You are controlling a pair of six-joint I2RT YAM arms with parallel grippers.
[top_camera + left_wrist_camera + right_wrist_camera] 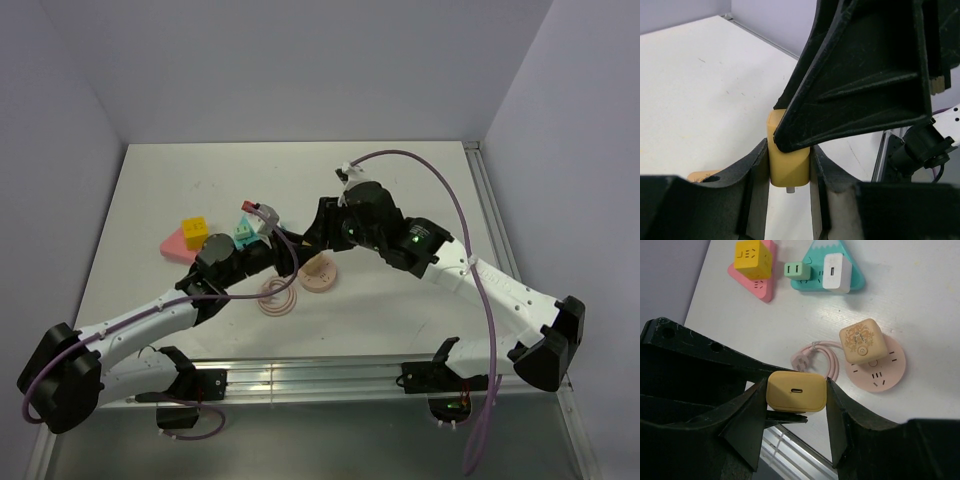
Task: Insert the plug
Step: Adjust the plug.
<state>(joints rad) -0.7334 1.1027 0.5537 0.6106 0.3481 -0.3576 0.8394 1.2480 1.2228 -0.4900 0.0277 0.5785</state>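
Left jaws and right jaws both clamp the yellow plug [796, 391], held above the table [920, 300]; this looks like a handover. Next, I judge, one side must let go and the other aim its prongs at the round pink socket [886, 377] just beyond

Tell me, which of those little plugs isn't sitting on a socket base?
The plain tan plug, gripped in mid-air; the yellow, green, white and patterned peach plugs all sit on socket bases.

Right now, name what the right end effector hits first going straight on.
Likely the left end effector, clamped on the same yellow plug it holds; beyond that, the table. Depth unclear.
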